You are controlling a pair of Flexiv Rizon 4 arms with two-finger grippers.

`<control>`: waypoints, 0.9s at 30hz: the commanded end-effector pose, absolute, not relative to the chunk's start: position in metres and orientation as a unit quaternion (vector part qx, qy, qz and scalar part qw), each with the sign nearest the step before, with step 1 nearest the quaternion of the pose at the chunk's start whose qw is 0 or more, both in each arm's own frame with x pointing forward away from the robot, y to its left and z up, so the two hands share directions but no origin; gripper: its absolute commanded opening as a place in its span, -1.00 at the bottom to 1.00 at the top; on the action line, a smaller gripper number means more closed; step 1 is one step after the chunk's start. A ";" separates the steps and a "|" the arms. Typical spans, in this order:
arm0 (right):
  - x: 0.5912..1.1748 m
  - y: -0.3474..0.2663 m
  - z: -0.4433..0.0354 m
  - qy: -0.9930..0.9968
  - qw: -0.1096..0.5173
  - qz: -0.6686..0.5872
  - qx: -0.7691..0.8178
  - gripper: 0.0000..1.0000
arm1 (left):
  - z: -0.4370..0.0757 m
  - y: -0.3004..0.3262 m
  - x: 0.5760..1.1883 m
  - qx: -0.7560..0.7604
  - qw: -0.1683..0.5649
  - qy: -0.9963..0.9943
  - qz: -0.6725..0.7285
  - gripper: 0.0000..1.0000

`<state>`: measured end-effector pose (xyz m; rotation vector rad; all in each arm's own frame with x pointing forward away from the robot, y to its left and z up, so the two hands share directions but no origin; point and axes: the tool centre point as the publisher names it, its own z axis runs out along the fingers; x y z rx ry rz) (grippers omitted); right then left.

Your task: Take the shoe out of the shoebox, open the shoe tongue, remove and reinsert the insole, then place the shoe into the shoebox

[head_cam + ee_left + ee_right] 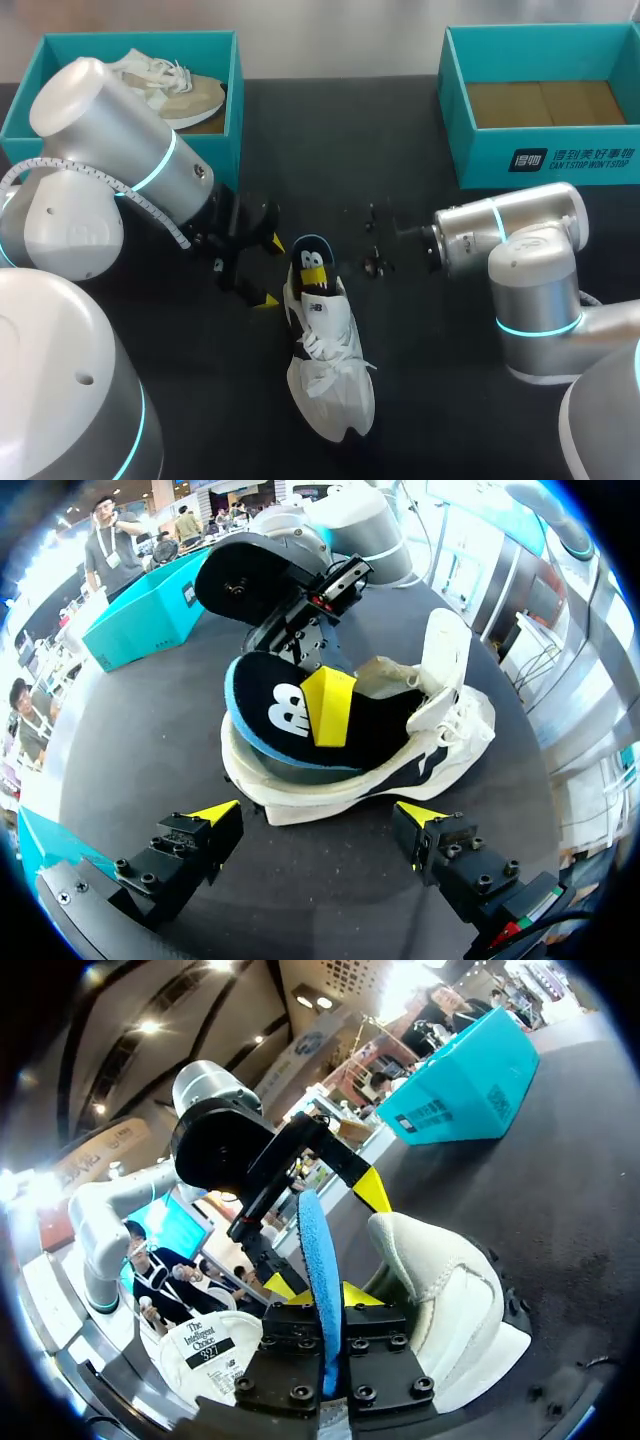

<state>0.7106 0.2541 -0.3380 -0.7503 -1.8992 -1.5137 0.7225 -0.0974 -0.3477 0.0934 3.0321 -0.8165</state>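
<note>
Pinching insole (pixel 318 1250), half out at heel of shoe (pixel 330 380) on surface (pixel 425 420), in narrow right end effector (pixel 320 1291). Holding left end effector (pixel 317 815) wide beside heel. Judging insole light, floppy: grip edge, brace heel.

1. right gripper (pixel 314 272): body lost against the dark table (pixel 450 400) in head view; one yellow tip shows.
2. second shoe (pixel 175 90) in far-left shoebox (pixel 236 95): partly behind left arm (pixel 120 140).
3. far-right shoebox (pixel 540 160): cut by the picture's edge.
4. insole (pixel 318 1260): lower end hidden inside the shoe.
5. shoe (pixel 330 380): heel opening covered by the insole.
</note>
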 end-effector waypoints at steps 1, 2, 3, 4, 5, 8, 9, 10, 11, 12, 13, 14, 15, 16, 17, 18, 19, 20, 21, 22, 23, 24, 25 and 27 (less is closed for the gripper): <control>0.699 0.257 -0.353 -0.699 0.310 -0.578 -0.286 -1.00 | -0.348 -0.097 0.723 0.030 0.000 0.965 -0.260 1.00; 0.697 0.257 -0.355 -0.693 0.317 -0.581 -0.285 -1.00 | -0.348 -0.097 0.723 0.030 0.000 0.965 -0.260 1.00; 0.694 0.257 -0.358 -0.689 0.322 -0.582 -0.288 -1.00 | -0.348 -0.097 0.723 0.030 0.000 0.965 -0.260 1.00; 0.691 0.258 -0.361 -0.686 0.327 -0.582 -0.291 -1.00 | -0.348 -0.097 0.723 0.030 0.000 0.965 -0.260 1.00; 0.688 0.259 -0.363 -0.682 0.332 -0.583 -0.291 -1.00 | -0.348 -0.097 0.723 0.030 0.000 0.965 -0.260 1.00; 0.683 0.262 -0.367 -0.677 0.341 -0.583 -0.294 -1.00 | -0.348 -0.097 0.723 0.030 0.000 0.965 -0.260 1.00; 0.682 0.262 -0.367 -0.676 0.342 -0.583 -0.294 -1.00 | -0.348 -0.097 0.723 0.030 0.000 0.965 -0.260 1.00; 0.681 0.262 -0.366 -0.676 0.342 -0.583 -0.294 -1.00 | -0.348 -0.097 0.723 0.030 0.000 0.965 -0.260 1.00; 0.682 0.263 -0.365 -0.676 0.341 -0.584 -0.293 -1.00 | -0.348 -0.097 0.723 0.030 0.000 0.965 -0.260 1.00; 0.683 0.263 -0.363 -0.678 0.338 -0.583 -0.292 -0.70 | -0.348 -0.097 0.723 0.030 0.000 0.965 -0.260 1.00; 0.684 0.262 -0.361 -0.681 0.335 -0.583 -0.289 -0.45 | -0.348 -0.097 0.723 0.030 0.000 0.965 -0.260 1.00; 0.686 0.263 -0.358 -0.684 0.332 -0.583 -0.286 -0.33 | -0.348 -0.097 0.723 0.030 0.000 0.965 -0.260 1.00; 0.687 0.263 -0.356 -0.687 0.329 -0.582 -0.284 -0.23 | -0.348 -0.097 0.723 0.030 0.000 0.965 -0.260 1.00; 0.688 0.263 -0.354 -0.690 0.326 -0.582 -0.282 -0.18 | -0.348 -0.097 0.723 0.030 0.000 0.965 -0.260 1.00; 0.689 0.264 -0.351 -0.693 0.323 -0.581 -0.280 -0.17 | -0.348 -0.097 0.723 0.030 0.000 0.965 -0.260 1.00; 0.690 0.264 -0.350 -0.696 0.320 -0.580 -0.278 -0.15 | -0.348 -0.097 0.723 0.030 0.000 0.965 -0.260 1.00; 0.691 0.265 -0.348 -0.698 0.318 -0.579 -0.276 -0.13 | -0.348 -0.097 0.723 0.030 0.000 0.965 -0.260 1.00; 0.692 0.265 -0.346 -0.700 0.316 -0.579 -0.275 -0.13 | -0.348 -0.097 0.723 0.030 0.000 0.965 -0.260 1.00; 0.692 0.265 -0.345 -0.702 0.314 -0.578 -0.274 -0.13 | -0.348 -0.097 0.723 0.030 0.000 0.965 -0.260 1.00; 0.692 0.265 -0.344 -0.703 0.312 -0.577 -0.273 -0.13 | -0.348 -0.097 0.723 0.030 0.000 0.965 -0.260 1.00; 0.692 0.265 -0.342 -0.705 0.310 -0.577 -0.272 -0.13 | -0.348 -0.097 0.723 0.030 0.000 0.965 -0.260 1.00; 0.693 0.265 -0.341 -0.706 0.309 -0.576 -0.272 -0.13 | -0.348 -0.097 0.723 0.030 0.000 0.965 -0.260 1.00; 0.693 0.266 -0.340 -0.708 0.307 -0.576 -0.271 -0.13 | -0.348 -0.097 0.723 0.030 0.000 0.965 -0.260 1.00; 0.693 0.266 -0.338 -0.710 0.305 -0.574 -0.270 -0.15 | -0.348 -0.097 0.723 0.030 0.000 0.965 -0.260 1.00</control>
